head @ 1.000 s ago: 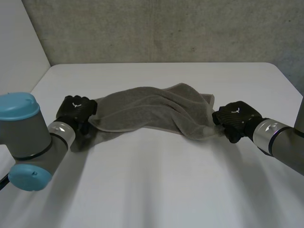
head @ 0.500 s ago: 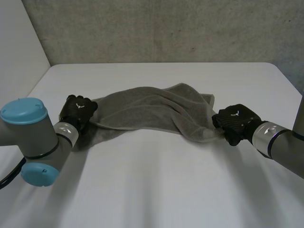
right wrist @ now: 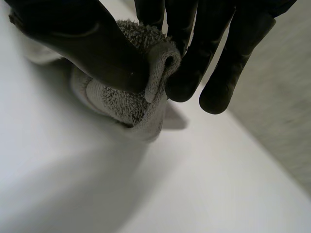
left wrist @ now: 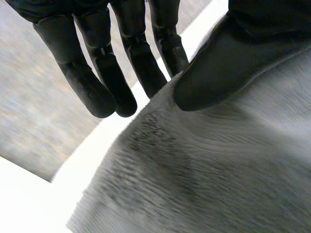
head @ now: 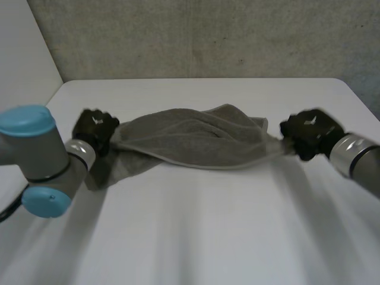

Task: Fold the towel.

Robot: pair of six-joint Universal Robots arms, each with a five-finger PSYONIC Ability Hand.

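Left hand (head: 95, 129) is held low near the white table's (head: 196, 237) left edge, right hand (head: 310, 132) near its right edge. Each end of the grey towel (head: 196, 139) is pinched between thumb and fingers. Towel is stretched, bunched, mid-table, long axis left edge to right edge.

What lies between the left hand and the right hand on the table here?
In the head view the grey towel spans that stretch, bunched; the left hand pinches one end, the right hand the other.
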